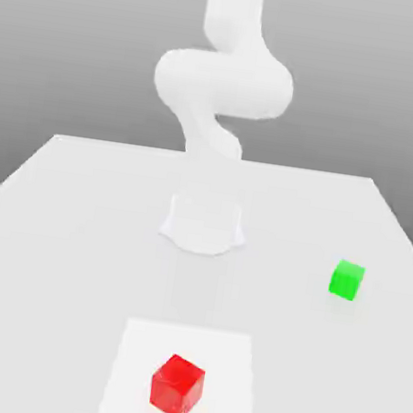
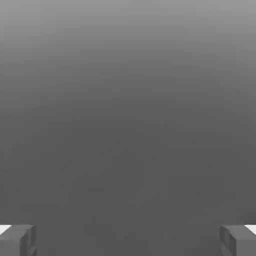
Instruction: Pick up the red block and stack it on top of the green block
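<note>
On the worktop, exterior view: the red block [image 1: 176,387] sits at six o'clock on a paler square patch [image 1: 137,367]; the green block [image 1: 347,279] lies at about three o'clock, well apart from it.
Arm, exterior view: the white arm [image 1: 223,83] rises at twelve o'clock behind both cubes.
Hand view: the tool [image 2: 128,240] is spread wide, fingertips [image 2: 17,239] at seven and five o'clock, nothing between them.
Step in hand: reaching for the red block; best to centre the spread fingers over it and square them to its faces before descending.
View difference: the exterior view gives both cubes' places; the hand view gives the finger spread.
</note>
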{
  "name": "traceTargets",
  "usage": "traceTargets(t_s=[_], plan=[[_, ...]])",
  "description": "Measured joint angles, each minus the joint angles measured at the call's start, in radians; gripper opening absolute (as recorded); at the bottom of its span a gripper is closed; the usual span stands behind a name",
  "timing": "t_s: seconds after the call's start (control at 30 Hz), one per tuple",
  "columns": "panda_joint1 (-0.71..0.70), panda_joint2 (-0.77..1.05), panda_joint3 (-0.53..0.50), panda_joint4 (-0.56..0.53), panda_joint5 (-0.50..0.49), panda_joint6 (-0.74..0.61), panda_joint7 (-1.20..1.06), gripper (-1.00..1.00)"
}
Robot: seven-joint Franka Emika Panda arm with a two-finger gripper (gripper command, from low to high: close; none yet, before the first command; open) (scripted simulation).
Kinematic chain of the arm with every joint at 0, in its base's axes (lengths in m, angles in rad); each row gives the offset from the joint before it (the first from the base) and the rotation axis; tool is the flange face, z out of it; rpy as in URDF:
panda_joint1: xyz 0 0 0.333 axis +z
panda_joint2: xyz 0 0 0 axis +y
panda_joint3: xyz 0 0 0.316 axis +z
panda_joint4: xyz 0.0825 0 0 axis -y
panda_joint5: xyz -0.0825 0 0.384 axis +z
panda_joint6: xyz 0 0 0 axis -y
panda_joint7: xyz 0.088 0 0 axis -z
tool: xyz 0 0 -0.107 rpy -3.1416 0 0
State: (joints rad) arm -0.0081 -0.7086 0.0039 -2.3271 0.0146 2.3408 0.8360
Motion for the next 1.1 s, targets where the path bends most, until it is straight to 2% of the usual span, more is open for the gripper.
traceTargets(t_s=[0.4,0.73,0.93,0.97,1.1], plan=[[-0.037,0.441,0.037,-0.131,0.035,0.197,0.200,0.00],[-0.043,0.804,0.036,-0.239,-0.016,0.360,0.421,0.00],[-0.030,1.021,0.019,-0.227,-0.040,0.526,0.463,0.00],[-0.029,1.042,0.017,-0.224,-0.042,0.544,0.464,-1.00],[-0.030,1.042,0.017,-0.224,-0.043,0.545,0.465,-1.00]])
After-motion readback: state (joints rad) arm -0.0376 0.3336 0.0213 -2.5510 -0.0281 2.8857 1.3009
